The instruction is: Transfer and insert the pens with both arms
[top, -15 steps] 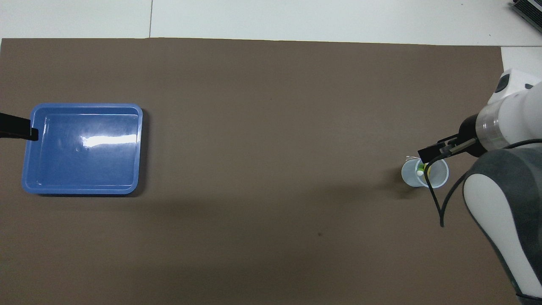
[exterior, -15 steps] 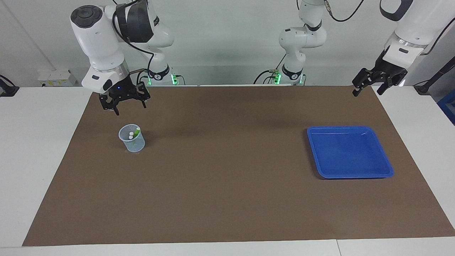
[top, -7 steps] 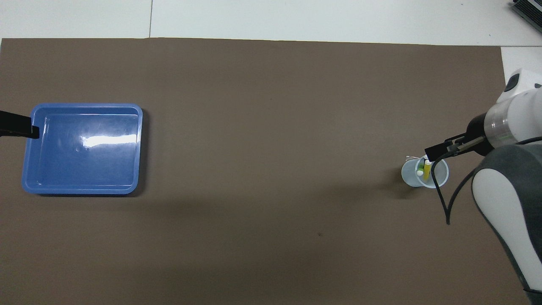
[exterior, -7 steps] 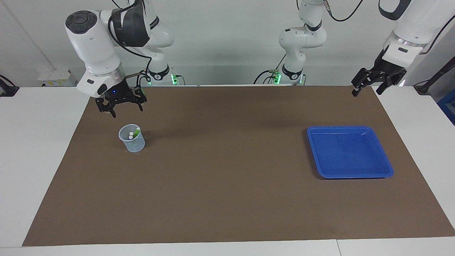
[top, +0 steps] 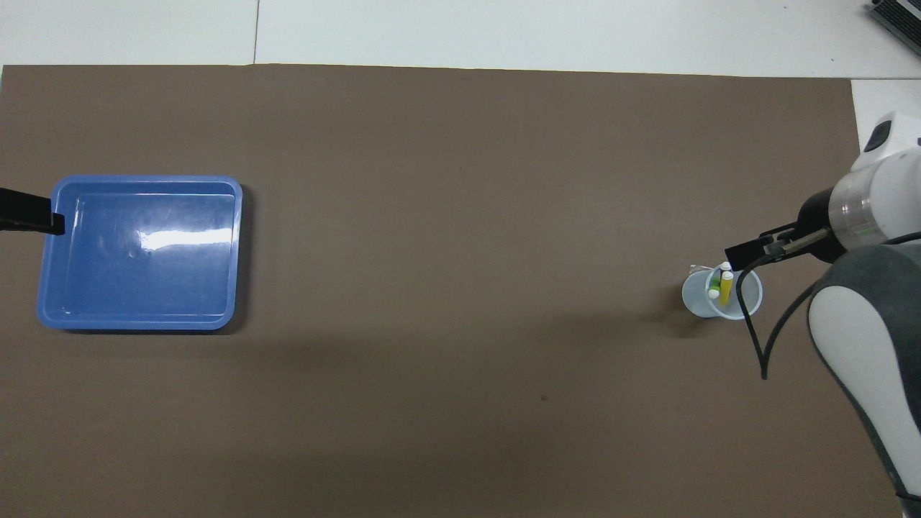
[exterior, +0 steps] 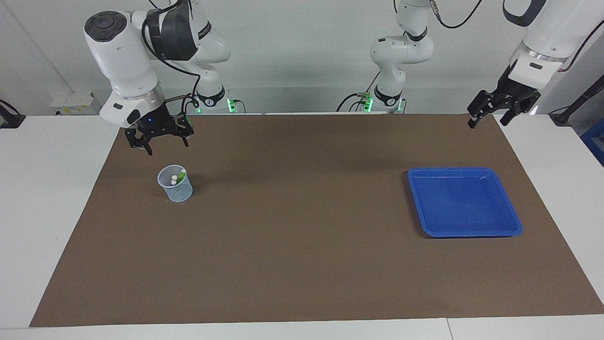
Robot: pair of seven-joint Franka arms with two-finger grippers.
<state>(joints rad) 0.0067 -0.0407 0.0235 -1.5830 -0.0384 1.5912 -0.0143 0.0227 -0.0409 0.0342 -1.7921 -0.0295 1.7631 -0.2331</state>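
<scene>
facing: high, across table | overhead: steeply down | shared: mat

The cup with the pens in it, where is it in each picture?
Facing view: the clear cup stands on the brown mat at the right arm's end, below the right gripper.
Overhead view: the same cup sits at the picture's right edge, pens poking up.
Shared landmark: the blue tray, at the table's left arm's end.
</scene>
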